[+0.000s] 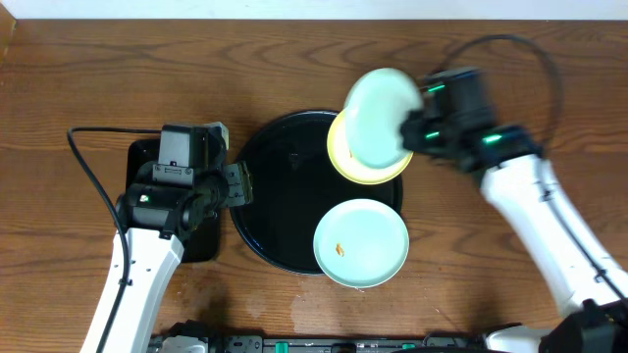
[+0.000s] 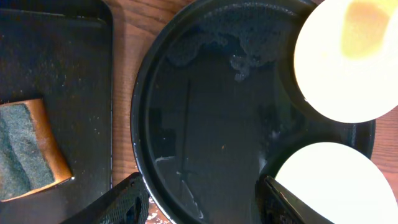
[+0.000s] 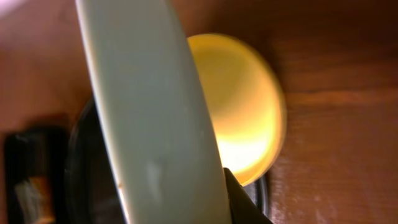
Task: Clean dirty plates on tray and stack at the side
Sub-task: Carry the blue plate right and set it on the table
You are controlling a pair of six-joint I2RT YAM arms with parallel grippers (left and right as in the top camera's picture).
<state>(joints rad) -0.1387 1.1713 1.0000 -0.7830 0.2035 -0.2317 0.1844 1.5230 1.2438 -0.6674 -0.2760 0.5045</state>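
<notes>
The round black tray (image 1: 280,196) lies at the table's centre. A pale yellow plate (image 1: 353,169) rests on its back right rim, with an orange smear showing in the left wrist view (image 2: 357,31). A mint plate (image 1: 361,243) with a small orange smear lies on the tray's front right. My right gripper (image 1: 412,132) is shut on the edge of a second mint plate (image 1: 378,116), which it holds tilted above the yellow plate (image 3: 245,106). In the right wrist view this held plate (image 3: 155,112) stands edge-on. My left gripper (image 1: 235,184) hangs open over the tray's left rim (image 2: 140,124), holding nothing.
A smaller rectangular black tray (image 1: 147,157) sits at the left under my left arm. On it lies a green and orange sponge (image 2: 28,149). Bare wooden table shows to the right of the round tray.
</notes>
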